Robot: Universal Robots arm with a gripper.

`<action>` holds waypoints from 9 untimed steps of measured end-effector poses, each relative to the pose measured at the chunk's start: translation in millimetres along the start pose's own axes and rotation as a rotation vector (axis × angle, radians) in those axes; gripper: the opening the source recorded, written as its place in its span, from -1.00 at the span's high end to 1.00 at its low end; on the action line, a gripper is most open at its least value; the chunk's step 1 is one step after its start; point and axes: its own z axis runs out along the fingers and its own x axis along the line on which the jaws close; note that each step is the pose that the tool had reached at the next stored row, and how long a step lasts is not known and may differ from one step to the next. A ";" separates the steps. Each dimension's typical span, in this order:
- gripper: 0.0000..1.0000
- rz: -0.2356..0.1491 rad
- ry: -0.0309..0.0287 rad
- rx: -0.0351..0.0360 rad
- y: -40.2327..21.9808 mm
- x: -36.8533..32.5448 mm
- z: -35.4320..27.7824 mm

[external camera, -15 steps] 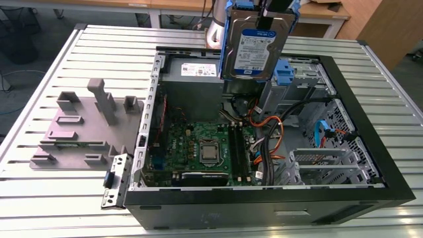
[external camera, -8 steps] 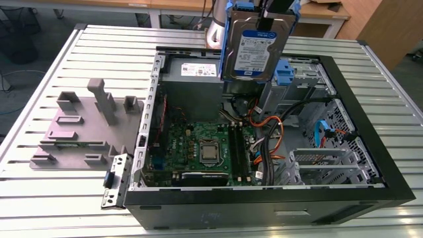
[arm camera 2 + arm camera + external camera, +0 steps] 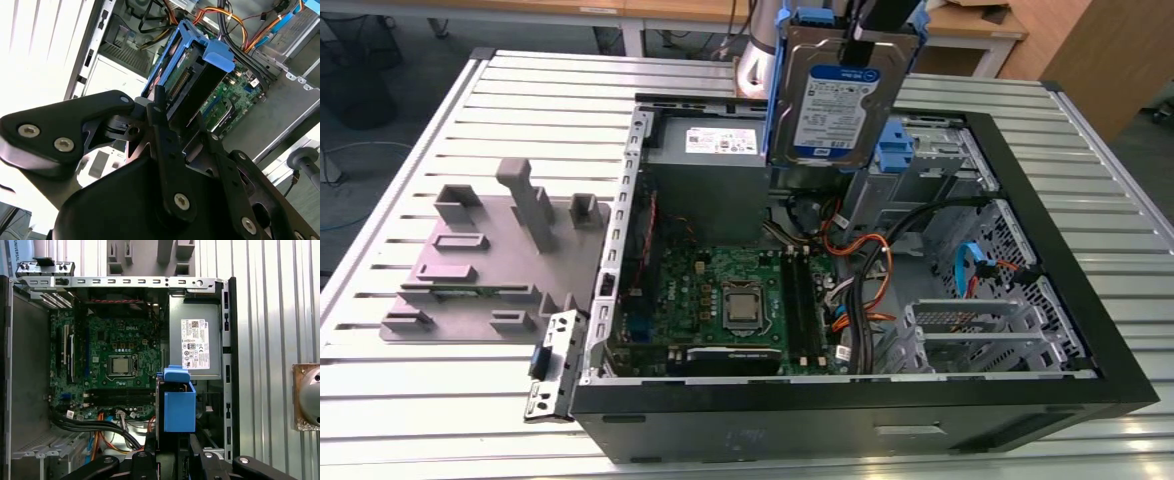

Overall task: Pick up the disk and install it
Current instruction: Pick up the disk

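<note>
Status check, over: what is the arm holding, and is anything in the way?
Jaws shut on the disk. Disk upright, in the air above the open computer case. Orange and black cables lie loose inside the case.

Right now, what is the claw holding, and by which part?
The disk: the claw grips its top end, and it hangs upright over the open case.
</note>
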 end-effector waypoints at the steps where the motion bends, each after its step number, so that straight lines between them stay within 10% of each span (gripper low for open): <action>1: 0.30 0.000 0.0001 0.0000 0.0 1.0 -0.1; 9: 0.30 0.000 0.0001 0.0000 -0.3 8.9 -0.4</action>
